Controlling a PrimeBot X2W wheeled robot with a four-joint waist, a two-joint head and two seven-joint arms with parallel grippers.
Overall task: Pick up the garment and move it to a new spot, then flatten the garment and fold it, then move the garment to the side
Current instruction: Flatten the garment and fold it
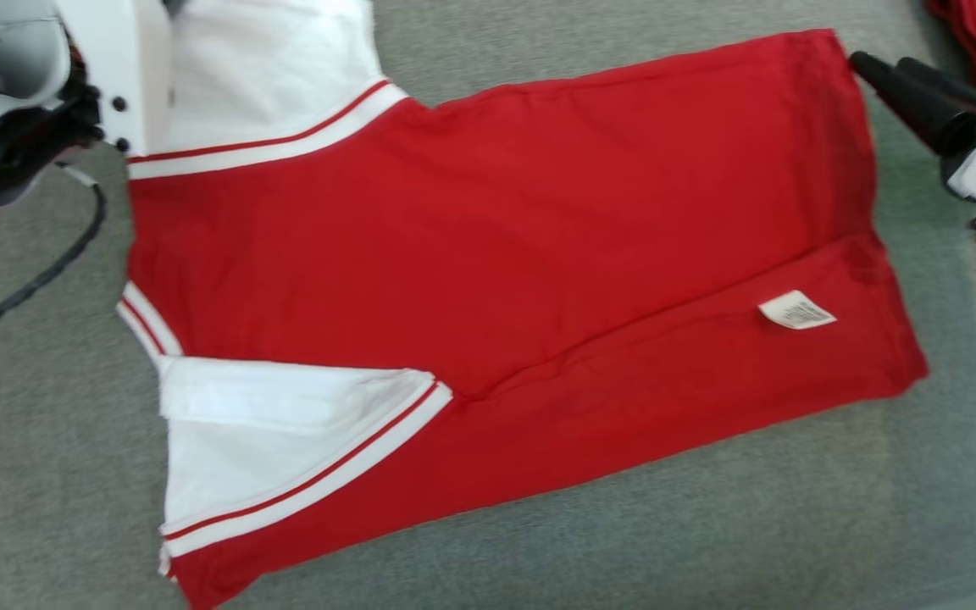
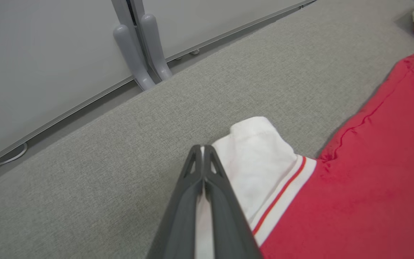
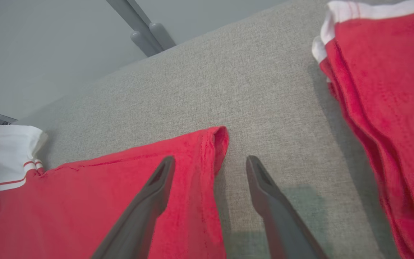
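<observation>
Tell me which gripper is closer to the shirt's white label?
Right. The right gripper hangs open by the hem near the label; the left gripper pinches the white sleeve at the opposite end.

Grey fabric counter (image 3: 271, 90) below both. Stack of folded red-and-white clothes (image 3: 383, 90) lies on it to the right of right gripper (image 3: 210, 160), not touching. Grey panel wall (image 2: 49, 54) w/ two rounded posts (image 2: 152, 46) stands beyond left gripper (image 2: 203, 148).
</observation>
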